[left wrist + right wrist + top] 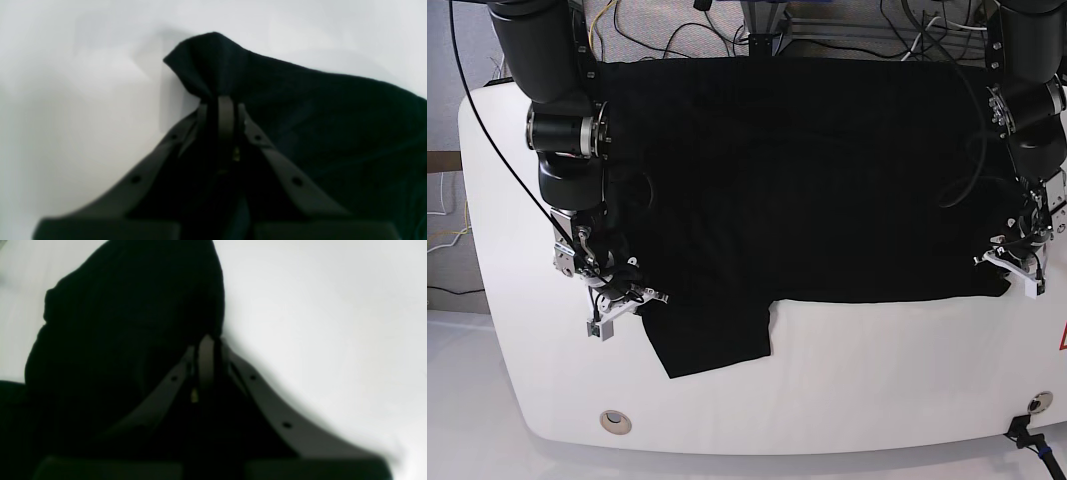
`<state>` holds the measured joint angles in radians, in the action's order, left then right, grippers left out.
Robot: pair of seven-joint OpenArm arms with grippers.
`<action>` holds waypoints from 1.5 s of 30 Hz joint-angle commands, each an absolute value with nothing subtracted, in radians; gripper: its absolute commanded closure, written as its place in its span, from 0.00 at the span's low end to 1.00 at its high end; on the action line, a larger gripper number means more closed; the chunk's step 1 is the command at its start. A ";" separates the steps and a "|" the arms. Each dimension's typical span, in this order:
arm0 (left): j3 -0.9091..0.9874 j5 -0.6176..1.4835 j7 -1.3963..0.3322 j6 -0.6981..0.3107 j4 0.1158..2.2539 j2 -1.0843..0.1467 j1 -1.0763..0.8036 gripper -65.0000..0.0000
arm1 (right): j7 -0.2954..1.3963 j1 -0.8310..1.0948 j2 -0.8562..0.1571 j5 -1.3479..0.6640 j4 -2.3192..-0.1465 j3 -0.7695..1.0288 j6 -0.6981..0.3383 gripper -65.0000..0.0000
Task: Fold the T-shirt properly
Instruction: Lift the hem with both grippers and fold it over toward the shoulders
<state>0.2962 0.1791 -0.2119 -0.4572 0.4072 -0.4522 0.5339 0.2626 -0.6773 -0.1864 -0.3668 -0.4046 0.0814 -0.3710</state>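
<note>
In the left wrist view there is one gripper, the left gripper [223, 100], with its two jaws brought together and pinched on a raised fold of the one black T-shirt [317, 126]; the cloth peaks just above the fingertips and spreads away to the right over the white table [83, 116]. In the right wrist view there is likewise one gripper, the right gripper [208, 340], its jaws drawn together at the edge of the same T-shirt [126, 333], which fills the left half of the picture as a dark bunched mass; the picture is too dark to show clearly how much cloth lies between the jaws, though the fabric reaches right to the tips. The bare table [317, 323] lies to the right. In the base view two arms stand over one T-shirt [797, 180], spread flat and black across the far half of the table [827, 400], with one sleeve lying toward the near edge at lower left. The right gripper [617, 305] sits at the shirt's edge beside that sleeve, and the left gripper [1015, 268] at the opposite near corner. No containers appear in any view.
</note>
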 commanded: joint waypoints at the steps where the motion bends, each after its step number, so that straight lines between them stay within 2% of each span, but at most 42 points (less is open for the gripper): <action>1: 0.302 0.182 -0.205 -0.458 0.487 -0.469 0.558 1.00 | 0.280 -0.702 -0.191 -0.366 -0.446 0.082 -0.381 1.00; 5: 0.306 0.225 -0.205 -0.458 0.671 -0.464 0.486 1.00 | 0.386 -0.688 -0.194 -0.366 -0.568 0.082 -0.381 1.00; 8: 0.306 0.305 -0.208 -0.458 0.782 -0.467 0.414 1.00 | 0.506 -0.628 -0.199 -0.371 -0.759 0.085 -0.381 1.00; 16: 0.306 0.328 -0.209 -0.458 0.946 -0.475 0.272 1.00 | 0.814 -0.421 -0.202 -0.367 -1.290 0.116 -0.377 1.00; 20: 0.328 0.329 -0.209 -0.458 1.007 -0.489 0.206 1.00 | 0.931 -0.344 -0.196 -0.375 -1.458 0.173 -0.377 1.00; 23: 0.410 0.329 -0.209 -0.458 1.043 -0.489 0.166 1.00 | 0.960 -0.285 -0.200 -0.375 -1.518 0.173 -0.383 1.00; 33: 0.427 0.329 -0.209 -0.458 1.096 -0.526 0.087 1.00 | 0.964 -0.056 -0.200 -0.377 -1.716 0.173 -0.383 1.00; 41: 0.427 0.329 -0.209 -0.458 1.305 -0.526 -0.053 1.00 | 1.032 -0.002 -0.197 -0.377 -1.808 0.213 -0.383 1.00; 45: 0.429 0.328 -0.209 -0.458 1.343 -0.526 -0.074 1.00 | 1.033 -0.001 -0.200 -0.377 -1.811 0.213 -0.383 1.00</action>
<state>0.4191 0.3157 -0.2382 -0.4629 1.3231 -0.5026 -0.0830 1.0554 0.0147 -0.1890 -0.3698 -1.7870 0.2089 -0.3828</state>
